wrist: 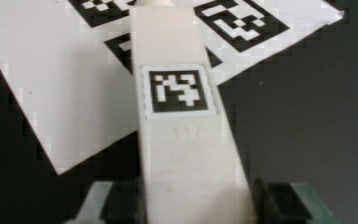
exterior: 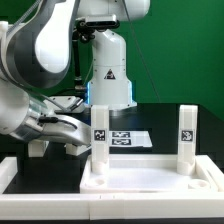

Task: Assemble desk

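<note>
The desk is judged to be about half assembled. Its tabletop (exterior: pixel 140 178) lies at six o'clock in the exterior view, rim upward. Two legs are seen standing upright on its far corners, the ten-o'clock leg (exterior: pixel 100 143) and the two-o'clock leg (exterior: pixel 186 135), each with a tag near its top. How firmly they are seated cannot be told. The near corner at eight o'clock appears bare, and the near corner at four o'clock appears bare too. A third leg (wrist: pixel 190 120) is shown lengthwise in the wrist view, tag face up, with the marker board (wrist: pixel 51 90) behind its far half and the black counter (wrist: pixel 318 130) beside it. Whether it rests on the counter or is lifted cannot be told, and it is not made out in the exterior view. A fourth leg is partly seen in the exterior view, lying on the counter under the arm. Fitting the third and fourth legs to the near corners is therefore judged to be what is left. The tool (wrist: pixel 194 205) is set around the near end of the third leg, one finger (wrist: pixel 99 203) on each side, the jaws about half open. The pads already press on the leg. In the exterior view the arm (exterior: pixel 40 60) reaches in from nine o'clock, low over the counter, toward the marker board.
</note>
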`<state>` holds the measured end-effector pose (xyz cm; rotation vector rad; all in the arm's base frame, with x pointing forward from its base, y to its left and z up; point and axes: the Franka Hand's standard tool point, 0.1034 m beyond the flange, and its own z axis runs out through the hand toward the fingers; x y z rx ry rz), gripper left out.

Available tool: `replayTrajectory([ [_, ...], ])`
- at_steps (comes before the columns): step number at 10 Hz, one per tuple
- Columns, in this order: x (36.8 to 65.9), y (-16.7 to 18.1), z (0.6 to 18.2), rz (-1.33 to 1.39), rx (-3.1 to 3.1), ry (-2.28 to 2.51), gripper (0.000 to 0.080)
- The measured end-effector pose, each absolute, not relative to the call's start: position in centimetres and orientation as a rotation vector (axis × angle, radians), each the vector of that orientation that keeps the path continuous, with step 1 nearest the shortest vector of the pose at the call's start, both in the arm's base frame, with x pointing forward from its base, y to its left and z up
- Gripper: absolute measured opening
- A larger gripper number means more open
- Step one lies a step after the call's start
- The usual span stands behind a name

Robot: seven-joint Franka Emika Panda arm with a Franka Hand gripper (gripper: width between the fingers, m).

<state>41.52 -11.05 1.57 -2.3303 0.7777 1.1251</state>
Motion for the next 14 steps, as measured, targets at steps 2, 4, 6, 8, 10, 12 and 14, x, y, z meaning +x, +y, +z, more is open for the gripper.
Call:
replayTrajectory([
  [2, 41.5, -11.1, 1.6, 1.125, -2.330, 0.778, 0.0286],
  [4, 41.5, -11.1, 1.6, 1.125, -2.330, 0.778, 0.0286],
  [6, 41.5, -11.1, 1.6, 1.125, -2.330, 0.778, 0.0287],
  [8, 41.5, -11.1, 1.6, 1.125, -2.330, 0.778, 0.0287],
  [10, 41.8, -11.3, 4.3, 1.140, -2.291, 0.761, 0.0287],
  [12, 42.4, -11.4, 9.3, 1.095, -2.271, 0.737, 0.0287],
  [14, 43.2, -10.8, 12.6, 1.046, -2.284, 0.727, 0.0287],
])
